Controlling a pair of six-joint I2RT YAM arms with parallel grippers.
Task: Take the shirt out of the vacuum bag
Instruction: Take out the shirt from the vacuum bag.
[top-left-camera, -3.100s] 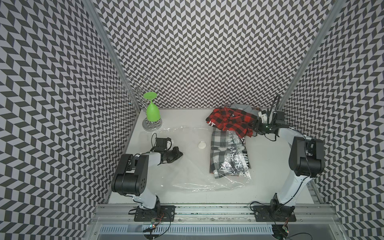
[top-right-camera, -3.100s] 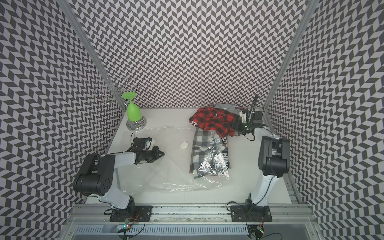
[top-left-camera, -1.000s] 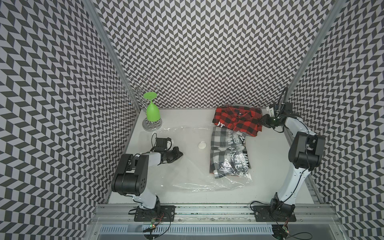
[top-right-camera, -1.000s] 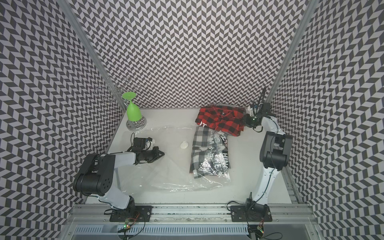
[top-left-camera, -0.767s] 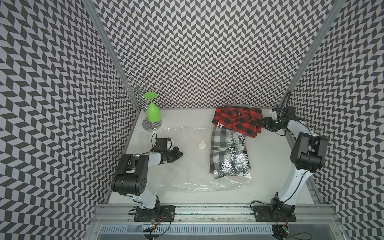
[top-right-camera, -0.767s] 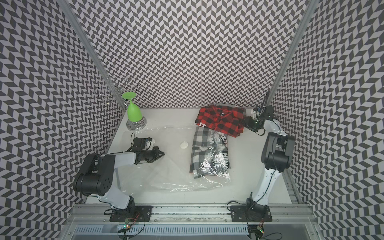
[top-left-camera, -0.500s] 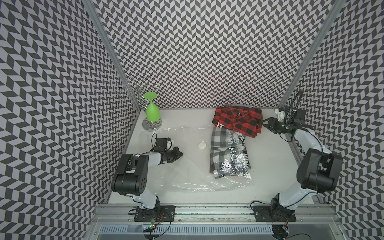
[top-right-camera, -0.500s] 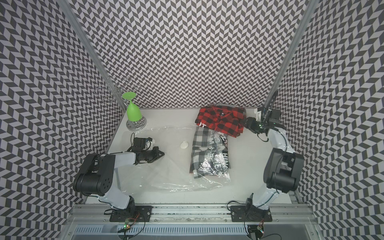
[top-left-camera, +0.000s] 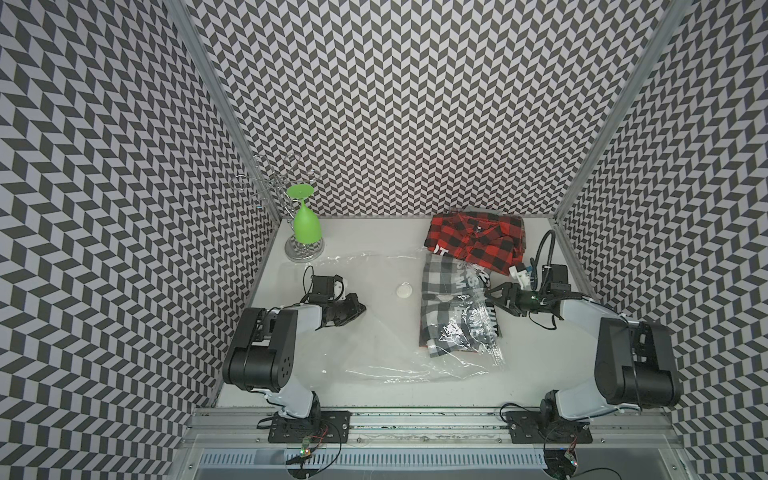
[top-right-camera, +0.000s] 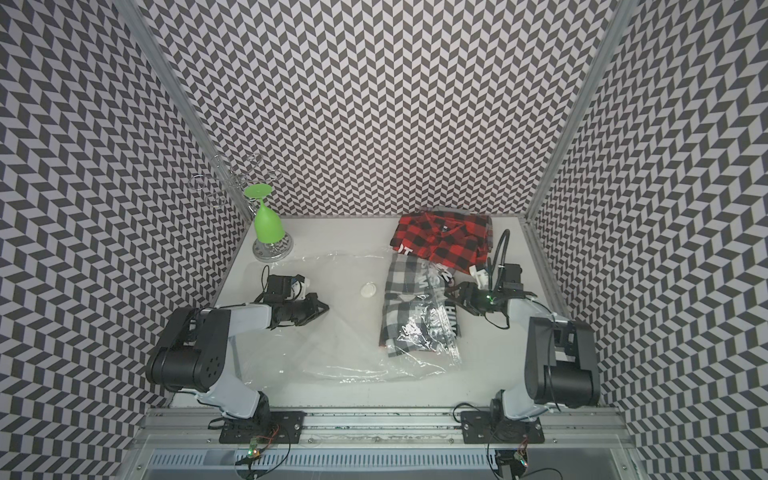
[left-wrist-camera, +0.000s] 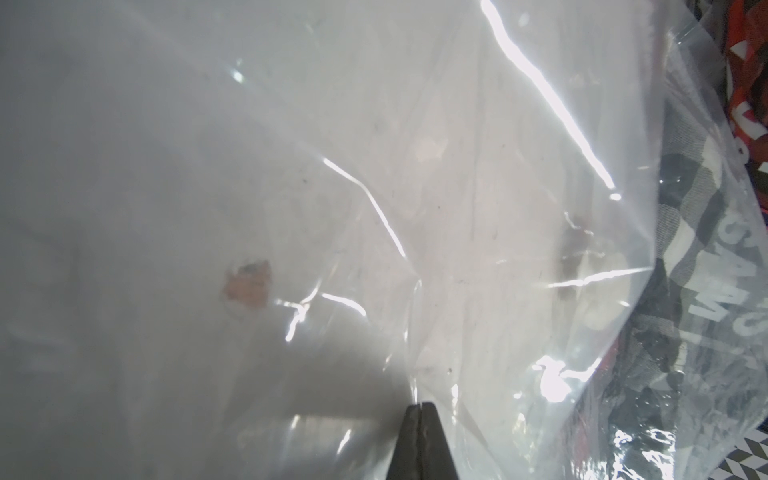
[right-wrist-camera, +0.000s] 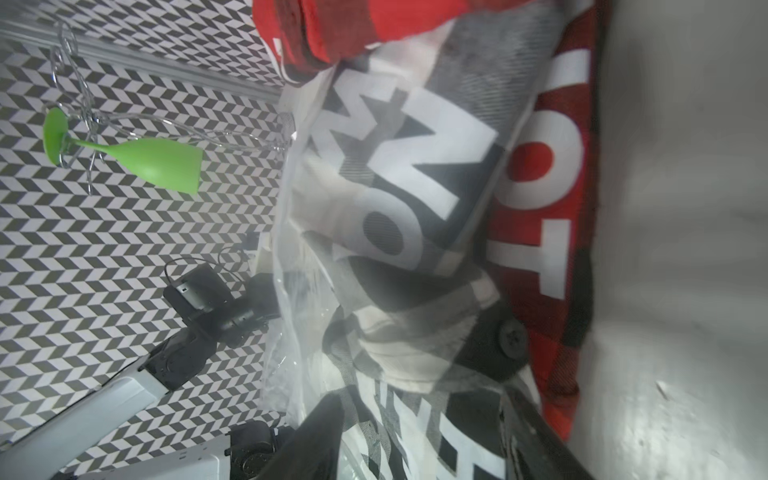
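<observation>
Vacuum bag (top-left-camera: 374, 332) is laid flat across most of the table (top-left-camera: 540, 374), its round white valve (top-left-camera: 404, 289) facing up near the middle.

A grey plaid shirt (top-left-camera: 446, 299) is seen under the clear film at the bag's right-hand end. White printed letters are seen on its cloth.

A red plaid shirt (top-left-camera: 478, 239) is found in the far right corner of the table. Its near edge overlaps the far end of the grey shirt. Whether any of it is inside the film cannot be told.

Left gripper (top-left-camera: 360, 308): jaws pressed together. In the left wrist view (left-wrist-camera: 422, 409) the film is seen pinched at the tips, with creases running out from them. The arm is held low over the bag's left part.

Right gripper (top-left-camera: 490, 296): jaws parted, nothing gripped, placed just beside the right edge of the grey shirt. In the right wrist view its fingers (right-wrist-camera: 318, 432) are seen set apart on either side of the grey cloth. Contact cannot be confirmed.

A green glass (top-left-camera: 306, 224) is hung upside down on a wire rack (top-left-camera: 301, 252) in the far left corner, just beyond the bag's far edge.
</observation>
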